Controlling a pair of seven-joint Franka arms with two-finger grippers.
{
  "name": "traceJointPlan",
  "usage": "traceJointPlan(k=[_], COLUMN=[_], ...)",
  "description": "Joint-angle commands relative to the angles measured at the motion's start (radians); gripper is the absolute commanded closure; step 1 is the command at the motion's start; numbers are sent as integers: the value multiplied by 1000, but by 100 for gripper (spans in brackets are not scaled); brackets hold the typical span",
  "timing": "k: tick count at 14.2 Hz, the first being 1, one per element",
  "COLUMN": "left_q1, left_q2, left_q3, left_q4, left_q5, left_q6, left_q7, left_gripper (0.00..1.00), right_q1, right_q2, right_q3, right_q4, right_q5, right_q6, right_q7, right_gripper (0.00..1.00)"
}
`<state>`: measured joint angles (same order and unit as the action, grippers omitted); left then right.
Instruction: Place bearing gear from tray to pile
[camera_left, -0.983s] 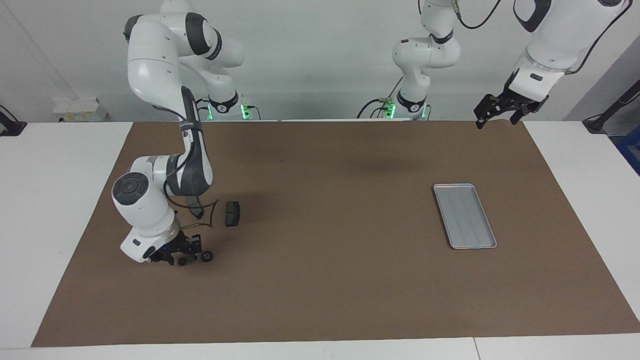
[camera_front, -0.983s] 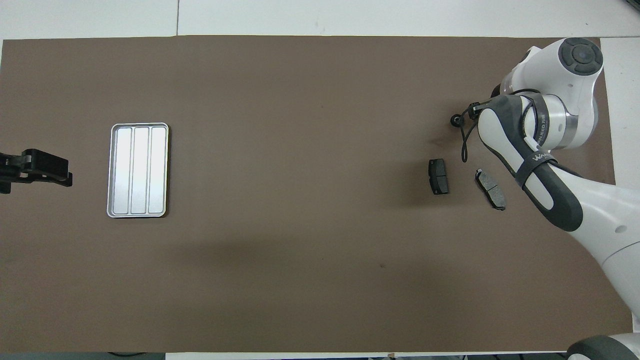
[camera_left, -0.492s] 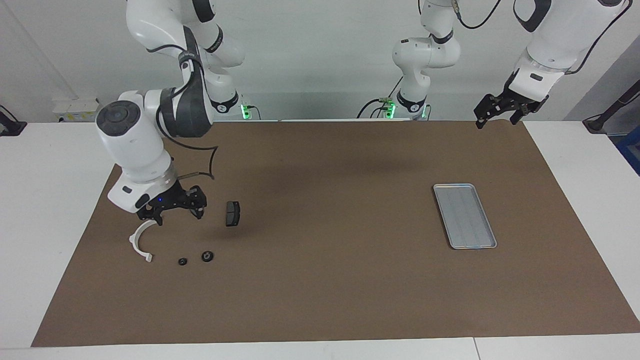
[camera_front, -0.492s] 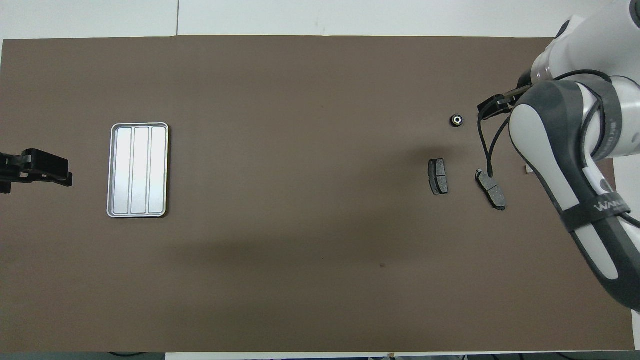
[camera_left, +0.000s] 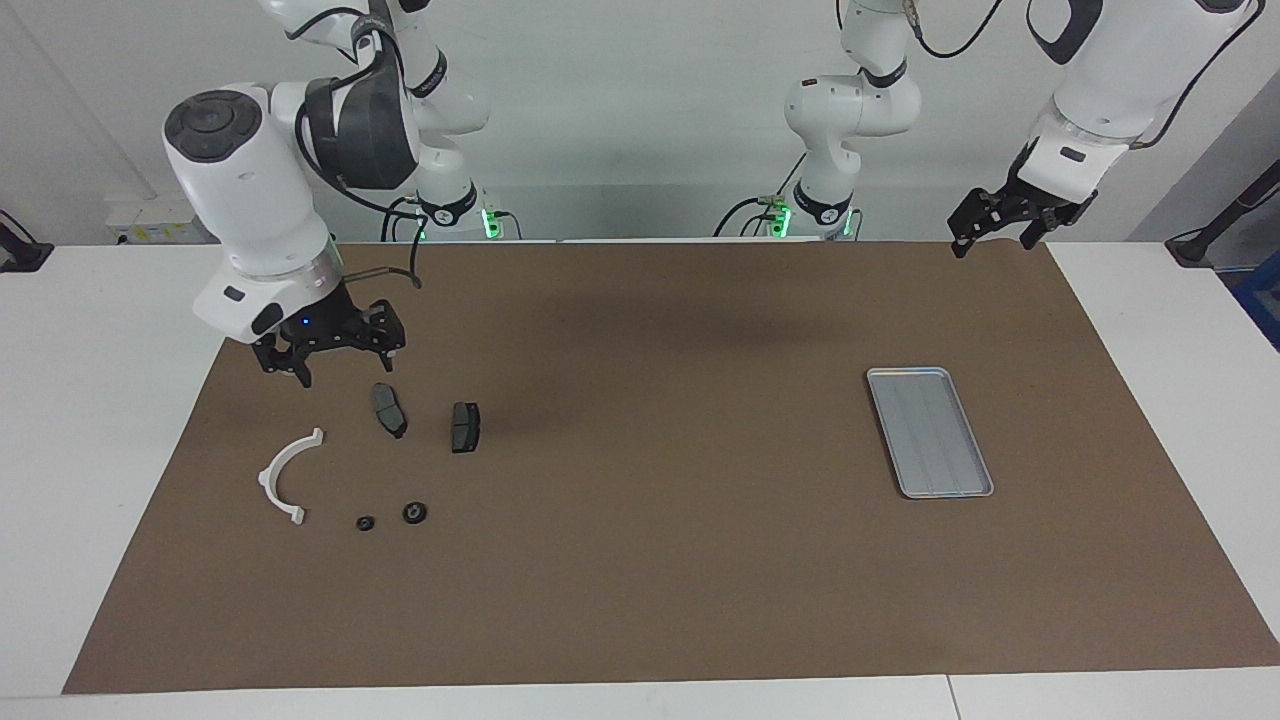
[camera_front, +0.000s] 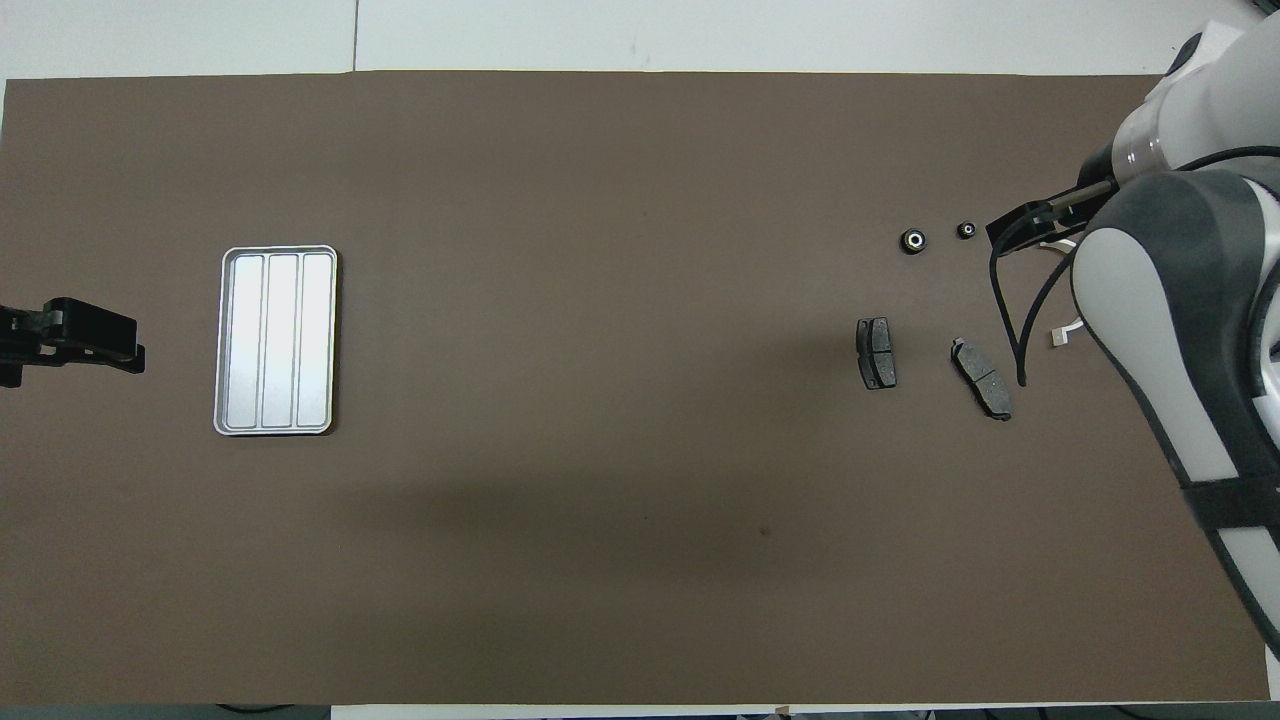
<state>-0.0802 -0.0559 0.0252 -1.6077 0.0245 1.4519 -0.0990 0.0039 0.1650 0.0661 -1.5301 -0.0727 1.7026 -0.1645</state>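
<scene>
Bearing gear (camera_left: 414, 512) lies beside white bracket (camera_left: 285, 476).

A white table (camera_left: 90, 400) carries a brown mat (camera_left: 650, 560) that covers most of its top, with bare white strips at both ends. A seam (camera_left: 950, 697) splits the tabletop's edge. A plain pale wall (camera_left: 620, 110) rises by the table. Against it sits a small white box (camera_left: 160, 220). Soft shadows lie on the mat.
</scene>
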Motion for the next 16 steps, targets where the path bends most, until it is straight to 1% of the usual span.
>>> traceJointPlan(k=[1,4,6,8,10,12,14,16], left_q1=[4,4,4,4,4,4,4,4], left_q2=[-22,-22,-22,-22,-22,-22,-22,-22], left_q3=[-2,-1,-1,-1,-1,-1,-1,-1], left_q4=[-27,-27,-27,-27,-27,-27,-27,-27], left_q5=[-11,-11,-11,-11,-11,-11,-11,-11], left_q6=[12,10,12,12,10,10,10,10], left_q7=[2,2,2,2,1,2,2,2], left_gripper=[0,0,0,0,0,0,0,0], right_q1=[-15,-31,-38,-51,-58,-55,-47,-47], right_q2=[-155,-283,-326,-334,-338,-335,-332,-329], right_q3=[4,4,6,4,3,4,4,4], right_q4=[-120,-226,-249,-246,-249,-239,-207,-206], right_q5=[5,48,53,86,91,91,93,117], right_q6=[-23,-24,-44,-81,-104,-92,-100,-100], right_q7=[19,22,20,26,31,61,104,146], right_gripper=[0,0,0,0,0,0,0,0])
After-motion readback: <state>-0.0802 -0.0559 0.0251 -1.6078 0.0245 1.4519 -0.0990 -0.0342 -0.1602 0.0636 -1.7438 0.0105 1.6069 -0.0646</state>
